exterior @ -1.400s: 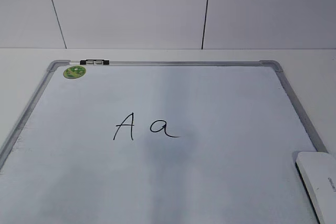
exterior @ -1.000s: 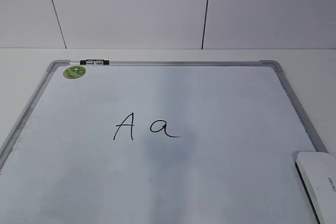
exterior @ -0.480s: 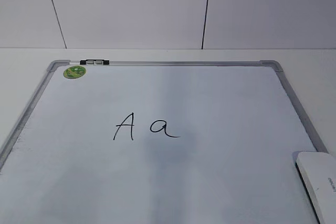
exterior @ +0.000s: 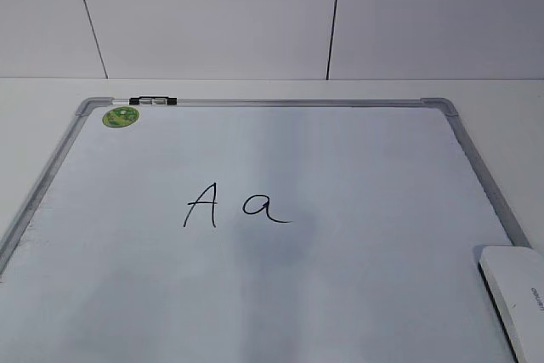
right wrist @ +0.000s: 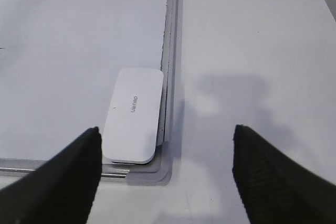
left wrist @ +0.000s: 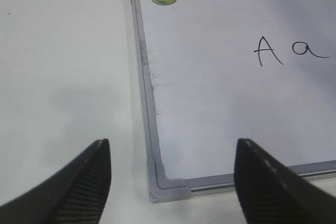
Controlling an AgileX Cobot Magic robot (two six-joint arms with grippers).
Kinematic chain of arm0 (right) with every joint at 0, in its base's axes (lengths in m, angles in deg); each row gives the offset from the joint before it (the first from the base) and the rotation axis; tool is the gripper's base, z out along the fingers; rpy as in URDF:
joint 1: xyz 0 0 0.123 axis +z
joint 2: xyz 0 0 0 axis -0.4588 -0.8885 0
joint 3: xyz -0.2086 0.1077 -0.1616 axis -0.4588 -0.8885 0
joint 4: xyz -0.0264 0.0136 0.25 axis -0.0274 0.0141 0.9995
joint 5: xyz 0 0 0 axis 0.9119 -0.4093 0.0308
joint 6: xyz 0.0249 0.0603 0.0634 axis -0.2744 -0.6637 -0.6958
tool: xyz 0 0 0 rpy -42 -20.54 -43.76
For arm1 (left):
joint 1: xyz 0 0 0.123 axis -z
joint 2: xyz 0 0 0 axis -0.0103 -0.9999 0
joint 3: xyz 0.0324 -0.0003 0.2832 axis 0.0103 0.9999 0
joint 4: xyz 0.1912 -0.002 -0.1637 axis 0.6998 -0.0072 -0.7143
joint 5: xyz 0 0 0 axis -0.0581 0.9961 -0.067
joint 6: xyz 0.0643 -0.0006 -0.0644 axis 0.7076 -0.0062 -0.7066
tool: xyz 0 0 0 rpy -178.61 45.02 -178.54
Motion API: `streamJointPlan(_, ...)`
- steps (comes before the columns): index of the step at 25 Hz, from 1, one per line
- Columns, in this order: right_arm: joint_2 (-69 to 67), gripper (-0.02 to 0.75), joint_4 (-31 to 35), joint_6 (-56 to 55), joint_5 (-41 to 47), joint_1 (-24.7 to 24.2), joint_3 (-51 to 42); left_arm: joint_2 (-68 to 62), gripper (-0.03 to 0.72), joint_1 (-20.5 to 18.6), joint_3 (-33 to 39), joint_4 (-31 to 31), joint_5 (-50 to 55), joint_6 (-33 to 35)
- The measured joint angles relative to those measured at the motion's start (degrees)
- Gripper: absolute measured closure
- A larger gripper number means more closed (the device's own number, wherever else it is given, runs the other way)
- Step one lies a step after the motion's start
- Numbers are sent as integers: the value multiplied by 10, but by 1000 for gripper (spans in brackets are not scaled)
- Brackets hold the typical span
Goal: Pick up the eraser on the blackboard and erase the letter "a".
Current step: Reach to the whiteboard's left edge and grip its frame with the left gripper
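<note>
Exterior view: blackboard (exterior: 357,176) flat on white tabletop (exterior: 493,95), capital "A" (exterior: 201,204) beside letter "a" (exterior: 265,207) mid-board; green sticker (exterior: 121,116) at far left corner; white panelled wall behind. No tool visible here.

Right wrist view: eraser (right wrist: 134,115) on board's near right corner, against frame; right tool (right wrist: 165,174) wide open, empty, above it.

Left wrist view: left tool (left wrist: 173,182) wide open, empty, over near left corner.
</note>
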Motion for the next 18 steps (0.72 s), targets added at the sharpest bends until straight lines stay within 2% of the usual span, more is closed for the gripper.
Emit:
streamJointPlan(10,0,146,4,0,0,0,0,-27,137,0,-7,-8,-1,0)
streamJointPlan(18,-38,146,43,23,9,0,57,-122,137,0,-88,9,-2,0)
